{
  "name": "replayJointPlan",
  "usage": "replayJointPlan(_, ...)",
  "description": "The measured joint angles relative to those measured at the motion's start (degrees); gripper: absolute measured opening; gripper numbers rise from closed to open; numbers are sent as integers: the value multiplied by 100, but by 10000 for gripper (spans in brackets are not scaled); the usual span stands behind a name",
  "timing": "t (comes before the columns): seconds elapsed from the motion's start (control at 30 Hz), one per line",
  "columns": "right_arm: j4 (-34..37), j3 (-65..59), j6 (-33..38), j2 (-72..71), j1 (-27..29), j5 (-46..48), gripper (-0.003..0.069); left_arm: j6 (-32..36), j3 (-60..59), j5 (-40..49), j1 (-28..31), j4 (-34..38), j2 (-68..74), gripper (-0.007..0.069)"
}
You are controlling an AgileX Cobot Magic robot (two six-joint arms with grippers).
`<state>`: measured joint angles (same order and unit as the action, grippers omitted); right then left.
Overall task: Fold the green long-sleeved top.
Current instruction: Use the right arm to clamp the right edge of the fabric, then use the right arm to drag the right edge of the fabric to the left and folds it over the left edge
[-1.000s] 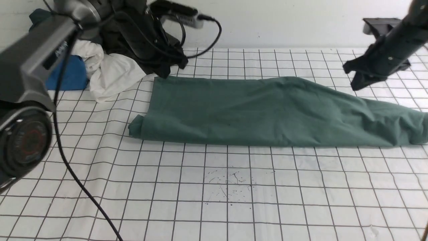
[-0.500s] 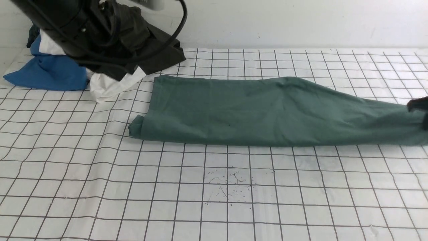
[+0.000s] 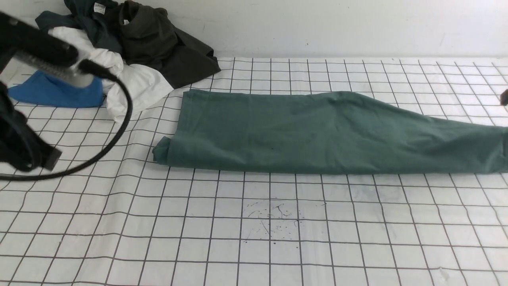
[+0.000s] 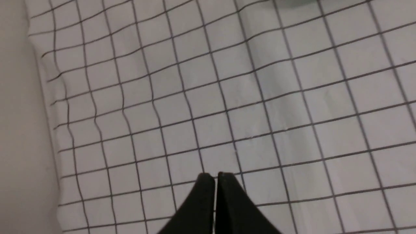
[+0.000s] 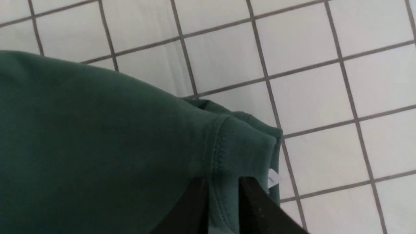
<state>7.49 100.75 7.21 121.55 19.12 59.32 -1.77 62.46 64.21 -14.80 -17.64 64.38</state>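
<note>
Green top [image 3: 317,131] lies unheld under the opening right hand [image 5: 222,183], stretched away along the worktop [image 3: 254,230]. Left hand [image 4: 215,177] is closed on nothing. Too thin a grip could easily be lost, or layers dragged apart.

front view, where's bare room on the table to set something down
Widest free patch: the gridded cloth between the green long-sleeved top and the near edge. A narrower bare strip runs behind the top to the wall, right of the clothes pile. Crowded: the far left corner with that pile, and the left arm with its cable.
</note>
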Motion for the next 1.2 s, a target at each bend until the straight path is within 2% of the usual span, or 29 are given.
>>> replayJointPlan(0.03,5,0,0,113,0,0,235,-214,-264,-124,0,-203,-118,-8)
replayJointPlan(0.07,5,0,0,154,0,0,257,-244,-349,-146,0,-231,-154,-8)
replayJointPlan(0.1,5,0,-22,332,0,0,344,-457,-665,-299,0,-456,-259,-8)
replayJointPlan(0.17,-44,0,-99,561,0,0,435,-675,-949,-478,4,-620,-311,-8)
replayJointPlan(0.27,-79,17,-259,773,0,15,518,-850,-1214,-665,11,-742,-318,-8)
replayJointPlan(0.33,-19,59,-224,816,0,51,524,-896,-1318,-807,11,-779,-318,-8)
replayJointPlan(0.4,40,70,-51,821,0,112,496,-915,-1346,-931,11,-800,-318,-7)
replayJointPlan(0.43,170,85,200,821,16,171,428,-936,-1353,-1013,11,-810,-318,-7)
replayJointPlan(0.53,314,133,385,821,29,280,332,-936,-1353,-1057,11,-822,-318,-7)
replayJointPlan(0.57,390,211,449,826,28,432,251,-937,-1357,-1057,11,-822,-318,-7)
replayJointPlan(0.63,423,348,478,826,21,596,171,-937,-1360,-1048,11,-822,-318,-7)
replayJointPlan(0.67,429,497,497,802,21,695,106,-942,-1360,-1038,11,-816,-318,-7)
replayJointPlan(0.77,387,995,516,614,21,930,20,-943,-1360,-1032,11,-802,-318,-7)
replayJointPlan(1.0,318,2337,333,19,-130,1226,10,-985,-1360,-1061,11,-525,-318,-7)
replayJointPlan(1.13,562,3074,171,-252,-776,1247,10,-985,-1360,-1187,11,-180,-318,-7)
replayJointPlan(1.2,857,3278,31,-288,-1418,1240,9,-974,-1360,-1214,11,56,-318,-7)
